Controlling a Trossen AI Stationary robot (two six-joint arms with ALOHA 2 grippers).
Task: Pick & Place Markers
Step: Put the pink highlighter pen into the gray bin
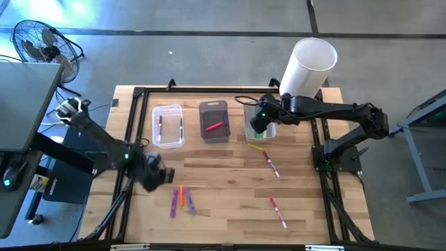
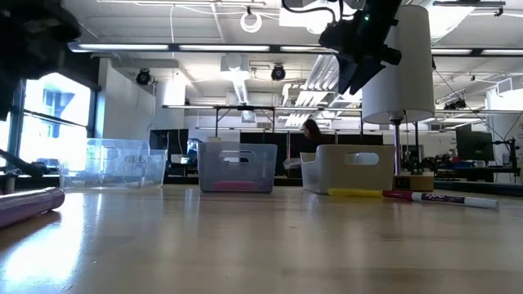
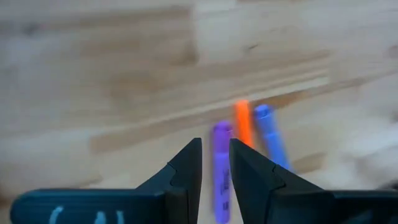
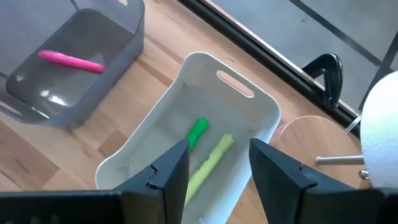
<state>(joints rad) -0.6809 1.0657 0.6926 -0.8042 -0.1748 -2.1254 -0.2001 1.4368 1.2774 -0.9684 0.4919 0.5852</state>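
Three markers lie side by side at the near left: purple (image 1: 173,203), orange (image 1: 182,196) and blue-purple (image 1: 189,201). My left gripper (image 1: 159,176) hovers just left of them, with a narrow gap between its fingers (image 3: 215,163), and touches nothing; the purple marker (image 3: 222,168) shows through the gap. My right gripper (image 4: 217,165) is open and empty above the white bin (image 1: 260,131), which holds a green marker (image 4: 198,132) and a yellow-green one (image 4: 210,163). A yellow marker (image 1: 258,147), a pink-capped one (image 1: 270,164) and a red one (image 1: 278,212) lie on the table.
A clear bin (image 1: 168,126) with two markers and a grey bin (image 1: 214,123) with a pink marker (image 4: 69,60) stand left of the white bin. A tall white lamp (image 1: 309,66) stands at the far right. A black frame (image 1: 132,132) rims the table.
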